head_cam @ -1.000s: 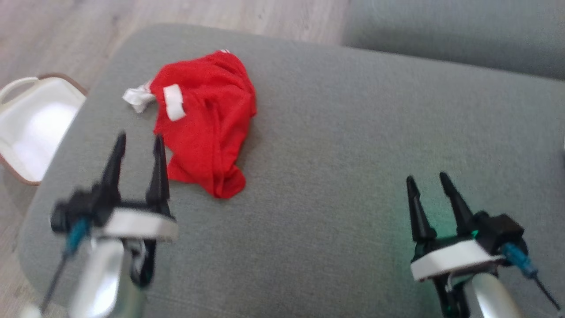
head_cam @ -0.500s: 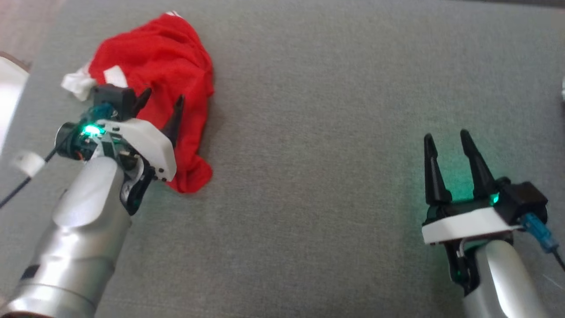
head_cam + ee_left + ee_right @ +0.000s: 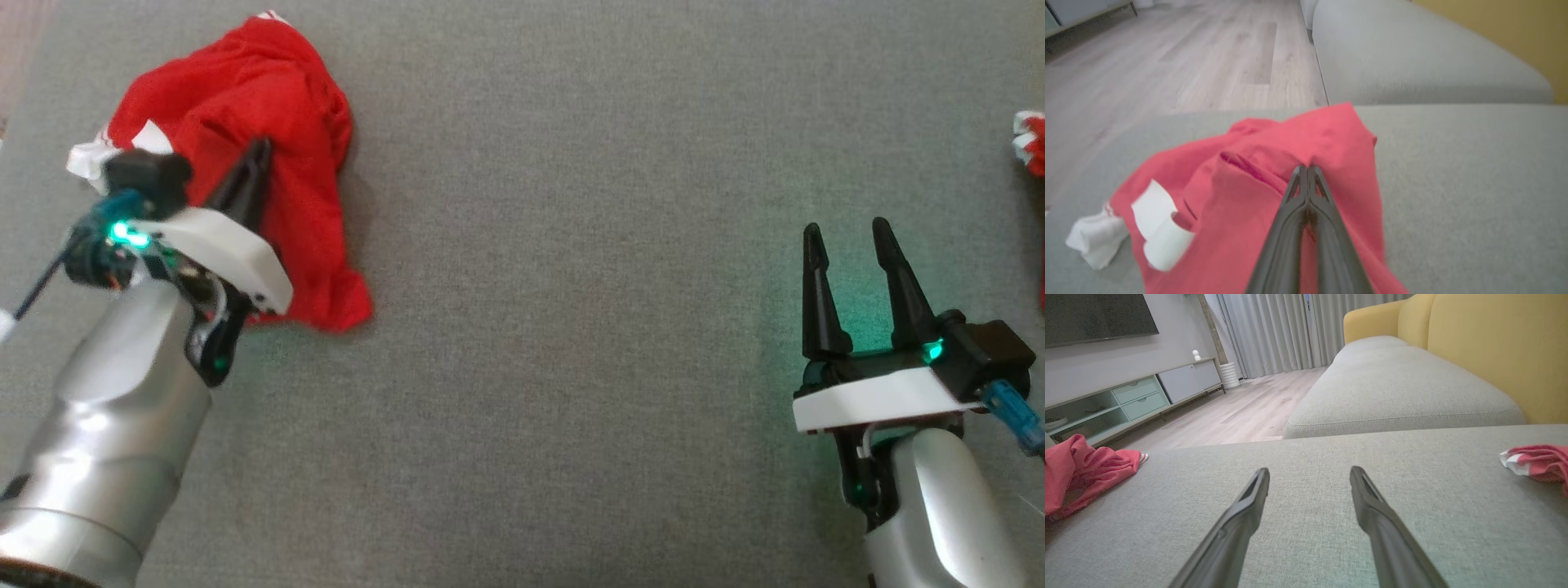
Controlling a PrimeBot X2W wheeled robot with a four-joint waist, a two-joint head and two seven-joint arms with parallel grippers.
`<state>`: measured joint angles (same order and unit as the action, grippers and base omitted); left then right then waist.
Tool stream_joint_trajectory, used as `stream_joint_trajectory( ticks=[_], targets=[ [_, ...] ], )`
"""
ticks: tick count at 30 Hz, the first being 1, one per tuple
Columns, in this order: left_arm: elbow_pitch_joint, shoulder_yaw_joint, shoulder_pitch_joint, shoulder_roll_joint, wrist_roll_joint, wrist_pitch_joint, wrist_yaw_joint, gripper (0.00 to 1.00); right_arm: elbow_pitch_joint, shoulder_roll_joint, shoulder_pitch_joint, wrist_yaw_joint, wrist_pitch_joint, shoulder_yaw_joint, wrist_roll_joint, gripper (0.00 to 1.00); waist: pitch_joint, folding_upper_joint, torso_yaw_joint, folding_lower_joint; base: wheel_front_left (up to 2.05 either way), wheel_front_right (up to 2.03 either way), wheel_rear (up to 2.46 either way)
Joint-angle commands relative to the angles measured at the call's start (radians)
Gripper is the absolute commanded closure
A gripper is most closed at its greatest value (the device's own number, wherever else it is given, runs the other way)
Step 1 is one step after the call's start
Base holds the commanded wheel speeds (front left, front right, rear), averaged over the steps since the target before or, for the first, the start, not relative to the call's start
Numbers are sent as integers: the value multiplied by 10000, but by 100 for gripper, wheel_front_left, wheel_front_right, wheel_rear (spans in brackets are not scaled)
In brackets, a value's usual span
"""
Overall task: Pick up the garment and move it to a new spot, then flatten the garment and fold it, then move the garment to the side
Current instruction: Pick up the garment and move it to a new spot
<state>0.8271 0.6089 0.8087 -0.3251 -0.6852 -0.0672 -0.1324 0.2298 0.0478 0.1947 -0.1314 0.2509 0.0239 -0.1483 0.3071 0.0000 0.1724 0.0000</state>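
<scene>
Red garment (image 3: 237,90) crumpled on grey cushion (image 3: 571,286) | left hand (image 3: 261,147) — pinched on garment | right hand (image 3: 846,226) — wide

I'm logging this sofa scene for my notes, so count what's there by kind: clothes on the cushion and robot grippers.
Clothes: 2, the red garment and a red and white piece at the head view's right edge, partly cut off.
Grippers: 2, the left gripper shut on the red garment, the right gripper open.
Total: 4.
</scene>
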Motion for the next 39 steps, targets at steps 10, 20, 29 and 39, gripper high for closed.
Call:
stream_joint_trajectory(
  ticks=[10, 20, 29, 39],
  targets=[
    [-2099, -683, 393, -957, 221, -1885, 92, 100, -92, 24, -193, 7, 109, 342, -347, 0, -1259, 0, 130, 0, 0, 0, 0],
    [-5082, -695, -222, -1593, 1235, -1842, 461, 100, -124, 24, -290, 7, 109, 542, -670, 0, -1663, 0, -399, 0, 0, 0, 0],
    [-6203, 190, 396, -1862, 1690, -1050, 200, 100, -331, 24, -42, 7, 109, 700, -939, 0, -1239, 0, -1491, 0, 0, 0, 0],
    [-6283, 2412, 2400, -1701, 1616, -278, 23, 100, -590, 24, 636, 7, 109, 1390, -1577, 0, -258, 0, -3454, 0, 0, 0, 0]
  ],
)
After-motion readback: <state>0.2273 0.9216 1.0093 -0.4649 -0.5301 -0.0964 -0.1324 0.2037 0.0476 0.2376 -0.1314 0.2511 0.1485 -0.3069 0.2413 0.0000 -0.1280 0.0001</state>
